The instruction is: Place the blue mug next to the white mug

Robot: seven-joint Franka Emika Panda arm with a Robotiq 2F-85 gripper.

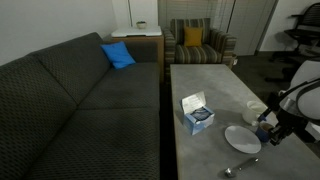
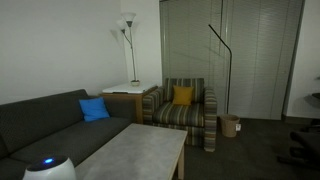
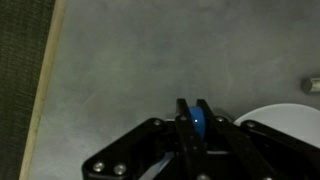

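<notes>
I judge the task about half done. The gripper [image 3: 194, 106] has its fingers [image 3: 184, 112] pressed almost together on a thin glossy blue wall, which I take for the rim of the blue mug [image 3: 198, 125], so the grasp is made. I cannot tell if the mug is lifted off the table [image 1: 205, 80]. It sits close to the flat round white plate [image 1: 242, 139]. In an exterior view the white mug [image 1: 254, 104], a small pale round shape, stands near, just behind the arm's end. What is left is to carry the blue mug over and set it beside. The table top looks matte grey, smooth, like stone
</notes>
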